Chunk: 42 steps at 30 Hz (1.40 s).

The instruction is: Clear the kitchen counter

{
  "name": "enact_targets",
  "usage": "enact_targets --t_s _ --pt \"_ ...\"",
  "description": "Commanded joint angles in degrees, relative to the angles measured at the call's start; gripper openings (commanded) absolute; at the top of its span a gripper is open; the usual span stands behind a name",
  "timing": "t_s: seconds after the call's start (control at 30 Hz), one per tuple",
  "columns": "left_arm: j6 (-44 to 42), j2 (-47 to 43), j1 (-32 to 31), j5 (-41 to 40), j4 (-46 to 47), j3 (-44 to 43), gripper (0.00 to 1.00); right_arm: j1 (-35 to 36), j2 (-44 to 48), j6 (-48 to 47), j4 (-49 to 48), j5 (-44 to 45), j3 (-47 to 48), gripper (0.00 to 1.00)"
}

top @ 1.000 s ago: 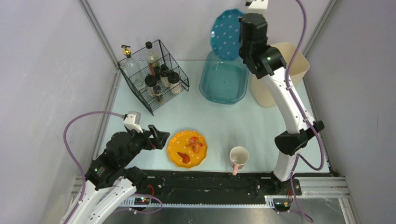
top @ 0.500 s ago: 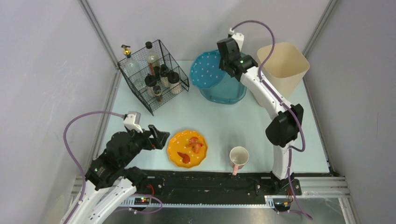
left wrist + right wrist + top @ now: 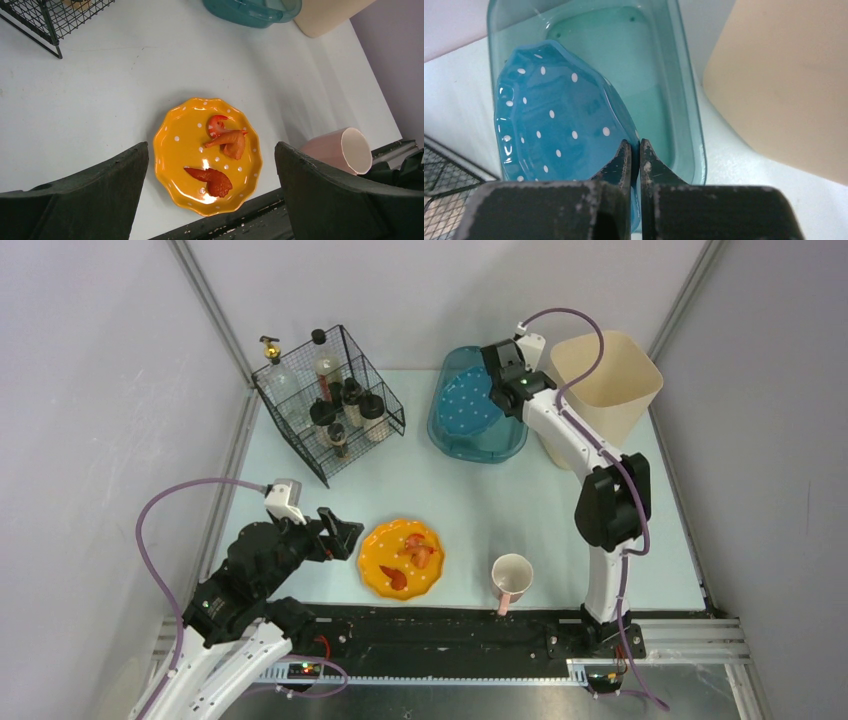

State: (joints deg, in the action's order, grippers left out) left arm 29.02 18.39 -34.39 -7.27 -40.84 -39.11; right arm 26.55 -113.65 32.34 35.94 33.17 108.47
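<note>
Top view: the counter [image 3: 450,490] lies flat, its long axis left to right along the rail [image 3: 440,625], and the arms hide parts of it. The left gripper [image 3: 350,538] gapes empty, with an orange plate [image 3: 400,558] just ahead. The right gripper [image 3: 495,388] pinches a blue plate [image 3: 466,400] tilted over a tub [image 3: 495,445].

Left wrist: the counter is below the fingers, and one finger cuts off a cup [image 3: 350,150].

Right wrist: the counter shows only as slivers beside the tub.

Bare kitchen counter [image 3: 415,475] between wire basket [image 3: 372,445] and teal tub [image 3: 480,453]; orange plate [image 3: 374,562], mug [image 3: 511,577] near front.
</note>
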Motion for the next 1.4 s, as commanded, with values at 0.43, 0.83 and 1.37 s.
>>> enact_targets --t_s 0.43,0.83,1.37 --pt "0.05 0.88 -0.36 0.42 1.83 0.11 1.0 -1.14 3.34 -8.23 -15.01 3.61 -8.27 0.0" --pt "0.06 1.03 -0.39 0.41 1.82 0.13 1.0 2.89 8.16 -13.42 -19.29 -0.77 -21.63 0.0" --pt "0.03 1.1 -0.76 0.59 1.82 0.2 1.0 6.95 12.15 -3.64 -17.05 -4.7 -32.37 0.0"
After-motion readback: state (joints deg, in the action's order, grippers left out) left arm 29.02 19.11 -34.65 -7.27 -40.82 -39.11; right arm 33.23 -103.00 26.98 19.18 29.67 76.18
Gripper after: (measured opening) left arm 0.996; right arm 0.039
